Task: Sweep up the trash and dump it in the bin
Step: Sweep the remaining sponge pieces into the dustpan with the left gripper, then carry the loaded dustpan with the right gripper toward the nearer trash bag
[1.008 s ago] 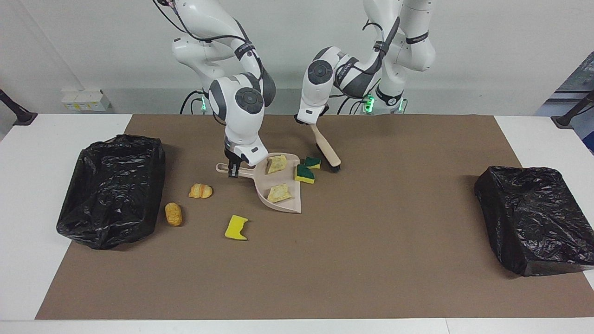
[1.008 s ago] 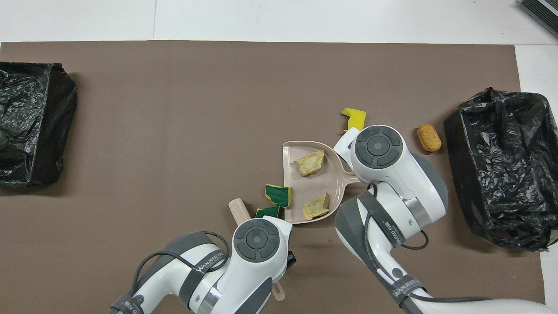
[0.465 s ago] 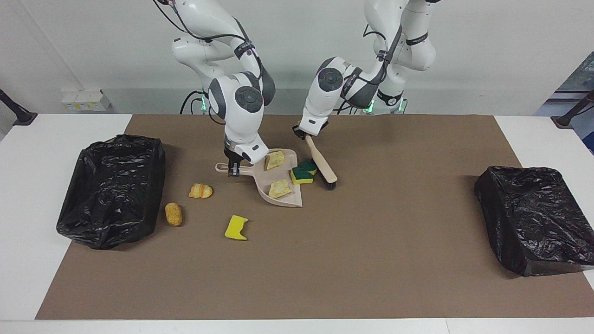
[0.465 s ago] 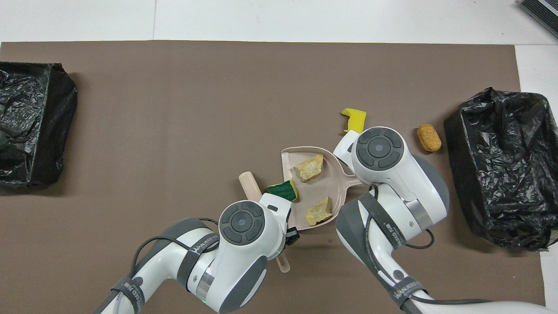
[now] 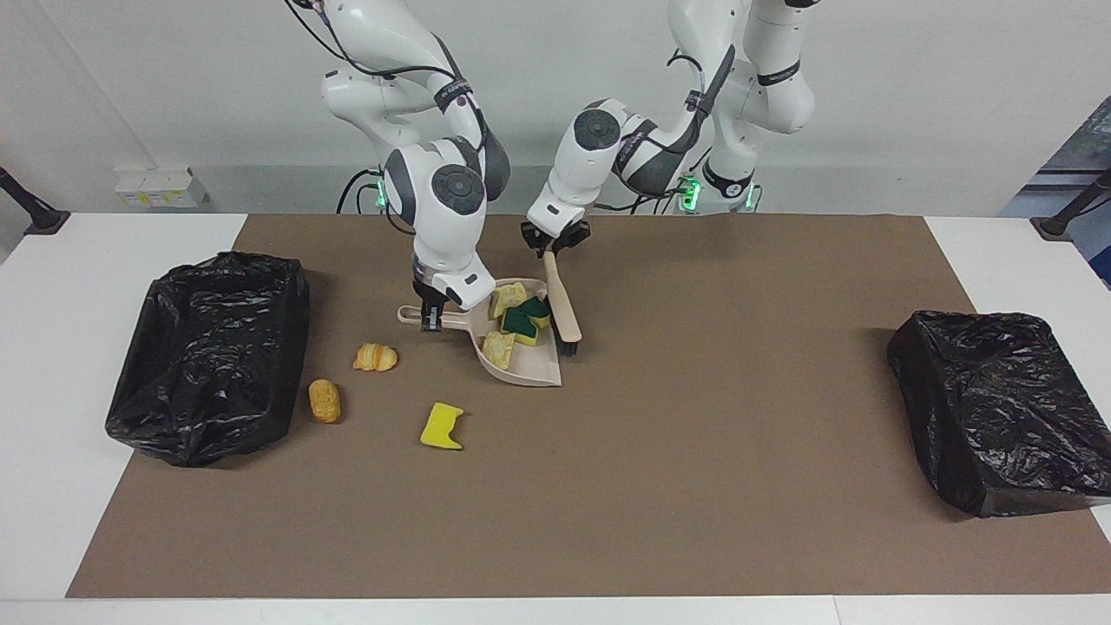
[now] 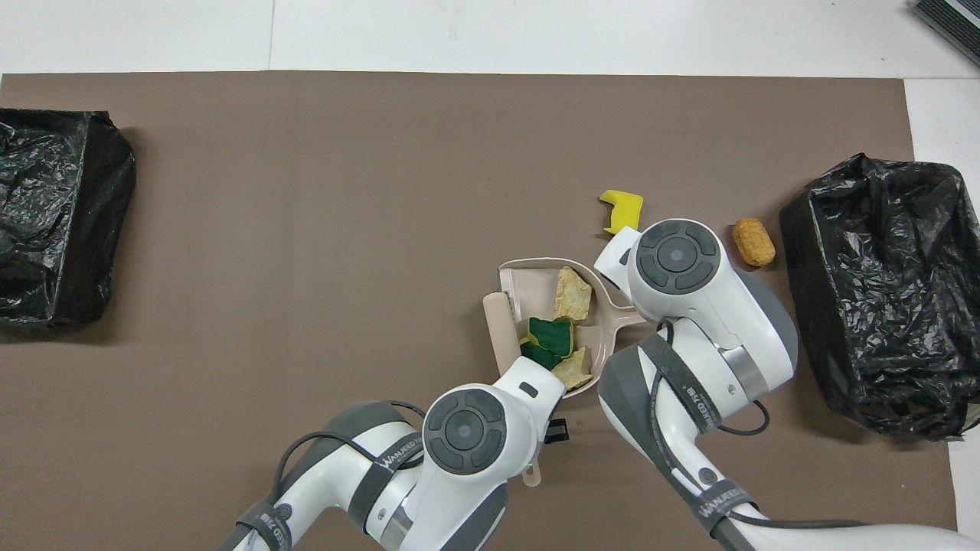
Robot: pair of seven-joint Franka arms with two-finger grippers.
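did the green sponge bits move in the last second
Yes. The two green-topped sponge chunks went from the mat at the dustpan's open edge into it, toward the right arm's end, judged against the unmoved yellow sponge piece. The brush pushed them.

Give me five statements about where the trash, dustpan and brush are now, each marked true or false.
1. Two green-topped sponge chunks lie in the dustpan. True.
2. The left pincer holds the dustpan. False: it holds the brush; the right pincer holds the dustpan's handle.
3. The yellow sponge piece lies on the brown mat. True.
4. The croissant piece is inside a black bin. False: it is on the mat.
5. The brush bristles are at the dustpan's mouth. True.
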